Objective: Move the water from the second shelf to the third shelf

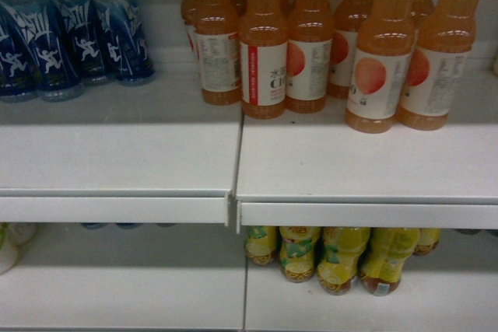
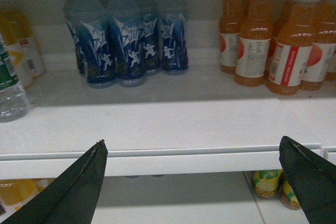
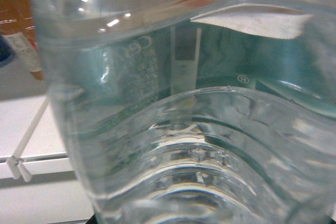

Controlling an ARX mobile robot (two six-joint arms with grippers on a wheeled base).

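Note:
The water, a clear ribbed bottle with a dark green label, fills the right wrist view at very close range. It hides my right gripper's fingers, and it hangs in front of a white shelf edge. A second clear bottle with a green label stands on the shelf at the far left of the left wrist view. My left gripper is open with nothing between its fingers, and it faces the white shelf front. Neither gripper shows in the head view.
Blue sports-drink bottles stand at the back left of the upper shelf. Several orange juice bottles stand on its right half. Yellow-labelled bottles sit on the shelf below, at the right.

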